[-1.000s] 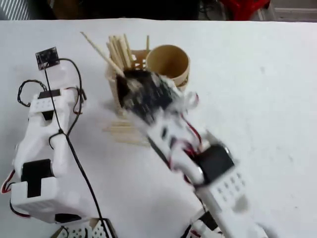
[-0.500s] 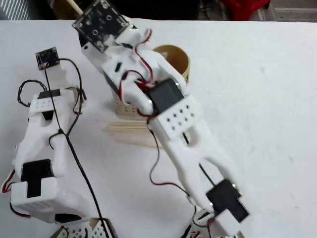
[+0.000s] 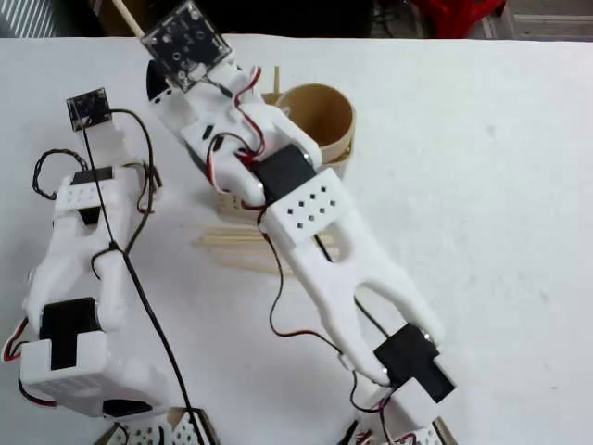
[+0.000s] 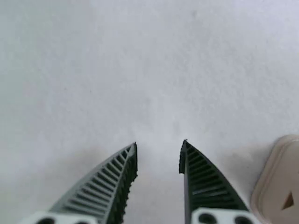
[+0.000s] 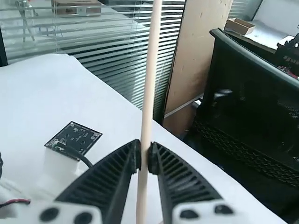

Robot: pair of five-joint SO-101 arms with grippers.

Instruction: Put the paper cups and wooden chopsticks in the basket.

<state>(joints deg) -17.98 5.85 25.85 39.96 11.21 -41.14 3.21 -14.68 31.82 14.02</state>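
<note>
Taking the high view as a clock face with 6 nearest, the left arm (image 3: 74, 278) is sitting folded at 8 o'clock, close to the near edge. Its own camera shows the left hand (image 4: 159, 144) hanging with fingers spread wide, holding nothing, over bare white worktop (image 3: 491, 185); a beige corner (image 4: 280, 179) is showing at the frame's edge.

The right arm (image 3: 324, 241) is stretching from 5 o'clock diagonally across the middle toward 11 o'clock. Under its forearm, a small bundle of loose chopsticks (image 3: 227, 243) is lying flat on the worktop, just on the near side of the basket (image 3: 230, 206), most of which the arm is covering. A paper cup (image 3: 324, 116) is standing upright, touching the basket's 3 o'clock side; I cannot tell whether it is inside. 1 stick (image 3: 276, 79) is poking up from the basket beside it.

Farther out, the right hand (image 5: 145, 149) is pinching 1 held chopstick (image 5: 150, 70) upright between closed fingers; in the high view that stick (image 3: 125, 14) is crossing the worktop's far edge at 11 o'clock. A small circuit board (image 5: 74, 136) mounted on the left arm is close by.

The whole 3 o'clock side is offering broad open room.
</note>
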